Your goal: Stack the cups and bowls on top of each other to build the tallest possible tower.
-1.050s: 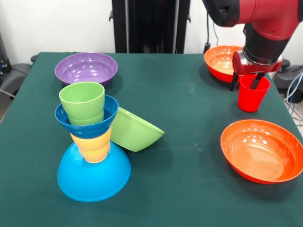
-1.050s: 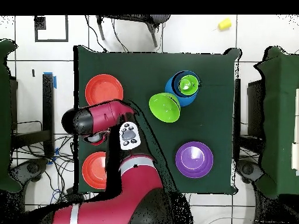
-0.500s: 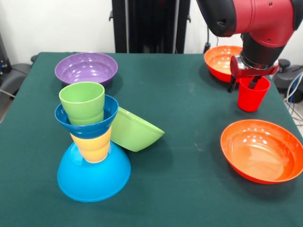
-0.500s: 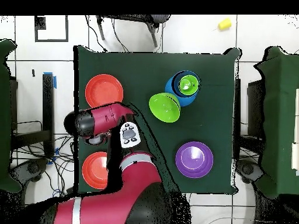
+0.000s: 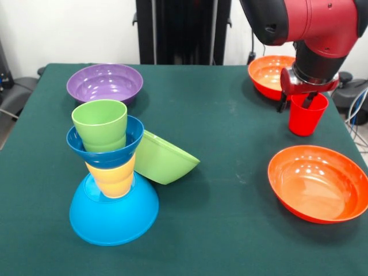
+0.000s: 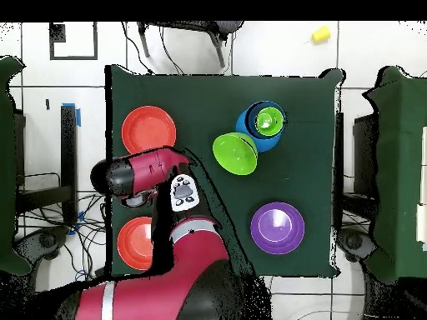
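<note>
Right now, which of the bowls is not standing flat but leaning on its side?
The green bowl. It is tipped against the tower, its opening facing up at a slant. The purple bowl and both orange bowls sit upright on the table.

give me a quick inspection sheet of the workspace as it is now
surface: green cloth table
tower: light-blue bowl upside down, yellow cup, dark blue bowl, green cup
green bowl: tipped against tower
purple bowl: upright, apart
orange bowls: loose
red cup: upright
clutter: small yellow thing on floor
gripper: at red cup rim, one finger inside
cables: on floor
surroundings: tiled floor
</note>
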Tool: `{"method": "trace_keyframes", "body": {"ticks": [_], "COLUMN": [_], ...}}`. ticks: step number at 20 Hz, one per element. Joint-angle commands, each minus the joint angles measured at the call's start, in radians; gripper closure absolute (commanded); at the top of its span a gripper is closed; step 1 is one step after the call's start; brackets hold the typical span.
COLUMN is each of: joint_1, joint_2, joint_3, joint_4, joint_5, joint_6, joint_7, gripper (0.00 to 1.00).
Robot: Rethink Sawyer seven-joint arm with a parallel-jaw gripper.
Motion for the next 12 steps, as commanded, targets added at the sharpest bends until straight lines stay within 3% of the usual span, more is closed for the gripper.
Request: {"method": "trace_keyframes", "body": {"ticks": [1, 12], "joint_1": [0.018, 0.017], "joint_2": [0.058, 0.07], "joint_3": [0.042, 0.046], "joint_4": [-0.044, -0.062], "joint_5": [-0.079, -0.071], "joint_6": [-0.016, -0.005], "joint_7": [-0.051, -0.059], "gripper": [0.0, 0.0]}}
